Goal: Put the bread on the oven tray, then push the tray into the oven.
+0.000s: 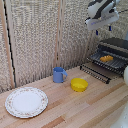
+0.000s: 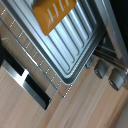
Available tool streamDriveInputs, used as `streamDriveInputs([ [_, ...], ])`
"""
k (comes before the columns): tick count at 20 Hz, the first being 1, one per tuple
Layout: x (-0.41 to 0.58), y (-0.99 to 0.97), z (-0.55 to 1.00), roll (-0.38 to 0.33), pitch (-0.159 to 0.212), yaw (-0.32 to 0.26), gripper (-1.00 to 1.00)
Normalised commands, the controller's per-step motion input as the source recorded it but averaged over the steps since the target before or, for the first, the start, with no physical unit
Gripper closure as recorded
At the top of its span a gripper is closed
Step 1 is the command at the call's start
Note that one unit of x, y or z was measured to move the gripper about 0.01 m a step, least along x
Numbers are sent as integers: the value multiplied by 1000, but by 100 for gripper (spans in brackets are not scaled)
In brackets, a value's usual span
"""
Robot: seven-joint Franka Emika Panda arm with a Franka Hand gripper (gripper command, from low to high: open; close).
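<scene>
Exterior view: we see no words or labels we can read. Our arm is up high at the far right, above the oven (image 1: 114,50). Its clamp (image 1: 103,29) holds nothing; it is wide open. The bread (image 1: 106,58) lies on the pan (image 1: 111,64) at the oven's open front.

The white and grey robot arm (image 1: 102,9) hung high at the exterior view's upper right, its small dark blue-tipped clamp (image 1: 103,29) pointing downward.
</scene>
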Motion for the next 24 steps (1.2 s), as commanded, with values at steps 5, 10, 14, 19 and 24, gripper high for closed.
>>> streamDriveInputs([
  [5,-133,-8,-26,-329,124,215,-100],
  [10,-64,135,59,-264,212,178,-100],
  [14,-27,209,66,-264,224,152,-100],
  [19,-66,160,10,-288,220,153,-100],
  [24,-85,218,0,-296,231,131,-100],
])
